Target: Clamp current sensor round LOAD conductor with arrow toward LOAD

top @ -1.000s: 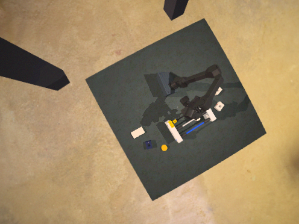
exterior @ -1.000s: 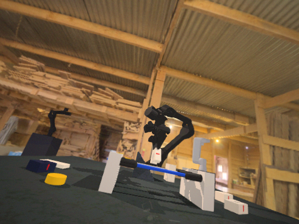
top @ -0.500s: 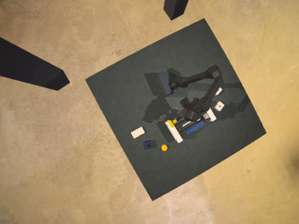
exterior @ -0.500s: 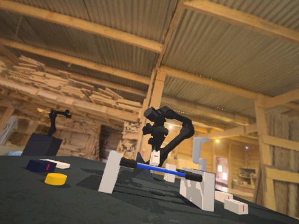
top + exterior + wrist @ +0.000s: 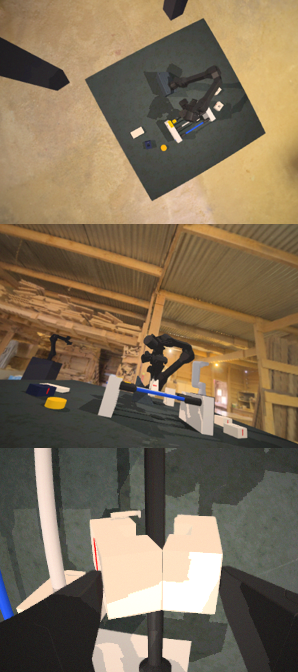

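Jaws gripping the open white sensor [image 5: 154,388] [image 5: 132,575] hold it right over the black wire [image 5: 155,498] at the wrist frame's middle, lined up.

Blue conductor [image 5: 194,127] [image 5: 160,393] [image 5: 5,598], black ends.

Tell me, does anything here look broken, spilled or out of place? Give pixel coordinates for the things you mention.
Nothing looks spilled or damaged. The pale sensor [image 5: 154,388] [image 5: 131,565] might seem split, its two halves parted at the far side over a black cable [image 5: 155,493], but it is a clamp meant to open.
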`<state>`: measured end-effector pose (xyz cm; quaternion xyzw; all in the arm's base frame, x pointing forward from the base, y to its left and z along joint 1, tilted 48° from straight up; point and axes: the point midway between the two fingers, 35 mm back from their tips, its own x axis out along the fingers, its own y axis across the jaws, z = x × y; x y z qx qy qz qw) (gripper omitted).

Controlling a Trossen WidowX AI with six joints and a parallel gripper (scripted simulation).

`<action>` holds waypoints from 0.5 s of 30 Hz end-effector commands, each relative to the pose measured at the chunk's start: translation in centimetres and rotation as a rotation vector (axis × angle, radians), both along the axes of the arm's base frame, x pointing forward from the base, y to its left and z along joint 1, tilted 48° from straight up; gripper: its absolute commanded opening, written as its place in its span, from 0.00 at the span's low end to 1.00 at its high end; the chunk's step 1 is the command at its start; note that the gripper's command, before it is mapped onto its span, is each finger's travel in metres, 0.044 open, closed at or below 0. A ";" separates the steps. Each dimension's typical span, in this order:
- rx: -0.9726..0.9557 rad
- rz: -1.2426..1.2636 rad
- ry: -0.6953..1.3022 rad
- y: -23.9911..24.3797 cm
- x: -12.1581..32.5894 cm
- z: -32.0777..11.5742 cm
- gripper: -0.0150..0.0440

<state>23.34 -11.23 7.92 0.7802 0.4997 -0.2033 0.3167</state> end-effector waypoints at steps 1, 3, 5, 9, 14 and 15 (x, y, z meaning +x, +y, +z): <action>0.005 -0.005 -0.002 0.5 0.3 -0.3 0.25; 0.006 -0.005 -0.002 0.7 0.4 -0.5 0.25; 0.006 -0.005 -0.003 0.9 0.5 -0.7 0.25; 0.001 0.000 -0.001 0.7 0.4 -0.6 0.25; 0.001 0.000 -0.001 0.7 0.4 -0.6 0.25; 0.001 0.000 -0.001 0.7 0.4 -0.6 0.25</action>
